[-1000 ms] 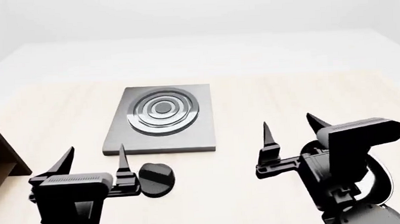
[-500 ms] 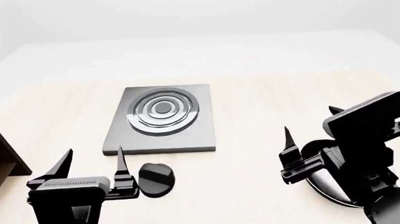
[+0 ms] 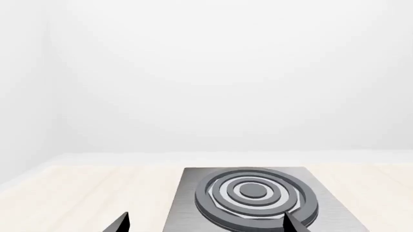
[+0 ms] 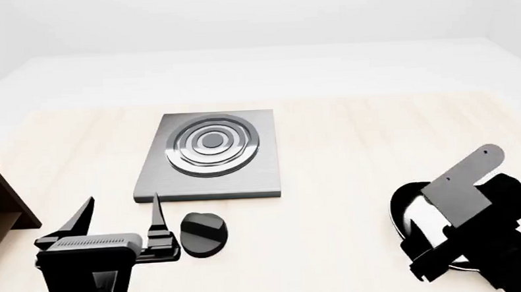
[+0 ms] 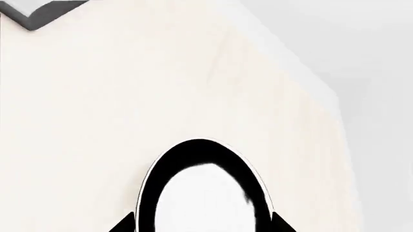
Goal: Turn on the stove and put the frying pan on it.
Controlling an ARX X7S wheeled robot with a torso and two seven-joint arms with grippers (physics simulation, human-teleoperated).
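Lower spread-fingered right gripper squarely over small round black frying pan rim; left gripper, likewise released, beside ridged black knob.

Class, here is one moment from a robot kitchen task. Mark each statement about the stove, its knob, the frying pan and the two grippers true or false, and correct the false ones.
1. The round black frying pan sits on the flat grey metal stove slab. False: it rests on the pale wooden table, right of the stove.
2. The small round black knob lies in front of the stove. True.
3. The left gripper has its fingers spread apart. True.
4. The right gripper holds the knob. False: it is over the pan, fingers either side of it.
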